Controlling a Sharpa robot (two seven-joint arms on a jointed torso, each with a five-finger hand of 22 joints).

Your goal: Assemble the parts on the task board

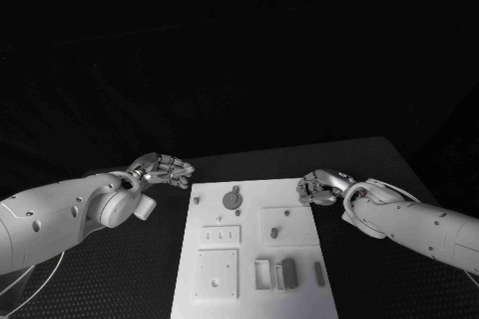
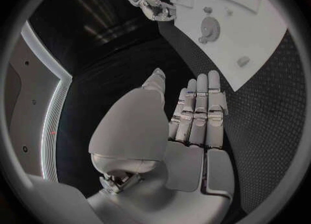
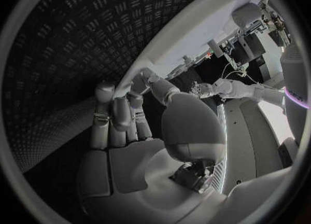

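Grey rectangular parts (image 1: 288, 273) lie at the near end of the white flat task board (image 1: 250, 291) on the black table (image 1: 379, 160).
Round grey part (image 1: 232, 198) at 12 o'clock. Left hand (image 1: 165, 171) at 10, right hand (image 1: 321, 187) at 2: both beside the board, fingers curled, holding nothing. No legible writing.

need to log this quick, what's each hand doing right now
Left hand: holds nothing, fingers curled in.
Right hand: holds nothing, fingers curled in.

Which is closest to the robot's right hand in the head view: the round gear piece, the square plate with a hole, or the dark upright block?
From the right hand:
1. Round gear piece, board's far end.
2. Dark upright block, near end, right side.
3. Square plate with a hole, near left corner.
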